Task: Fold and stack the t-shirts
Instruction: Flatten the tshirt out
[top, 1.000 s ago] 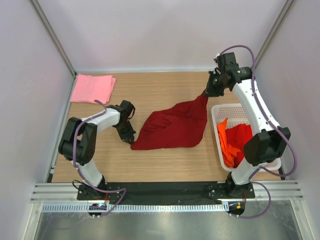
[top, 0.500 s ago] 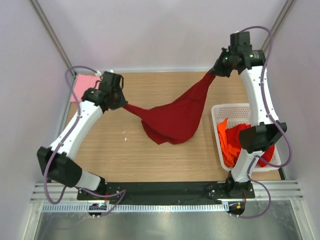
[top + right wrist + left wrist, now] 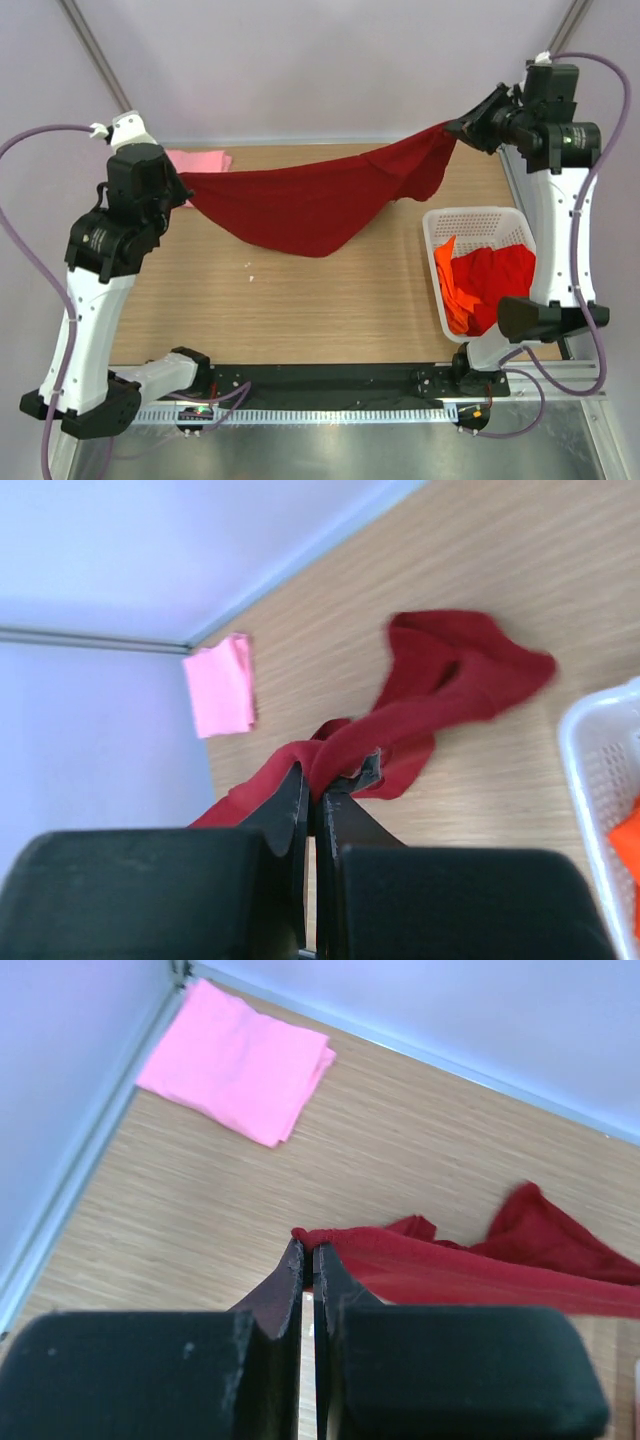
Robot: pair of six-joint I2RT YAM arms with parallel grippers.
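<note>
Maroon shirt (image 3: 300, 205) now hangs stretched between left tool (image 3: 178, 185) and right tool (image 3: 455, 128), clear of the counter (image 3: 330, 300).

A second ago it lay mostly on the counter's middle, raised only at its right end. Both arms have since swung up and apart. The left tool is clamped shut on one end above the far left corner and the right tool is clamped shut on the other above the far right corner, with the cloth's middle sagging between them. This looks like spreading it out before laying it flat, so folding has probably not begun. A folded pink shirt (image 3: 200, 160) sits in the far left corner. Red shirt (image 3: 500, 285) and orange shirt (image 3: 452, 280) wait in the basket (image 3: 470, 215) at the right edge. No brand, label or writing is readable.
</note>
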